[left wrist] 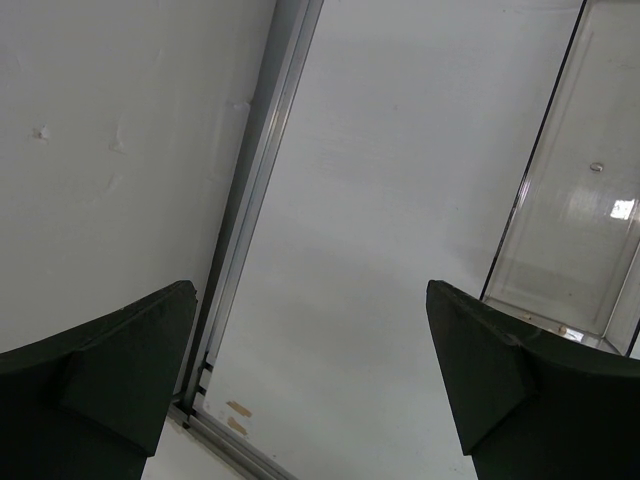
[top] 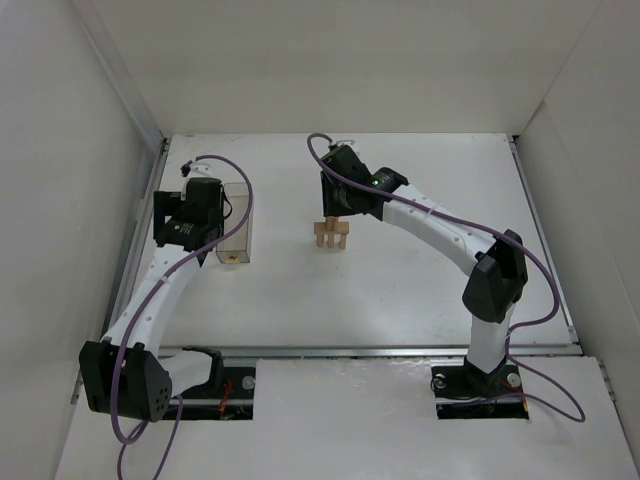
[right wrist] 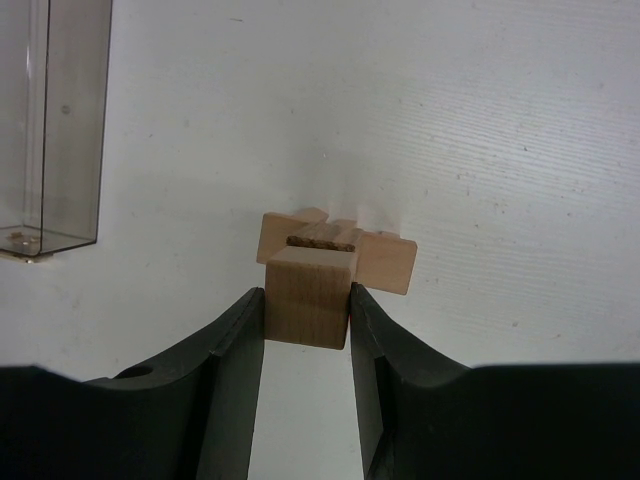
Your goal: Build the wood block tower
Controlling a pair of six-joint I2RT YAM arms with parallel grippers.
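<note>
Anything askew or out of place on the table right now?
Nothing stands out. The small tan wood-block tower stands upright; the right gripper clamps a tan wooden block squarely at it. The clear plastic box sits upright beside the open left gripper.

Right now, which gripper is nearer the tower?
Right. The right gripper is at the tower, shut on a block; the left gripper hangs open well to its left, beside the clear box.
</note>
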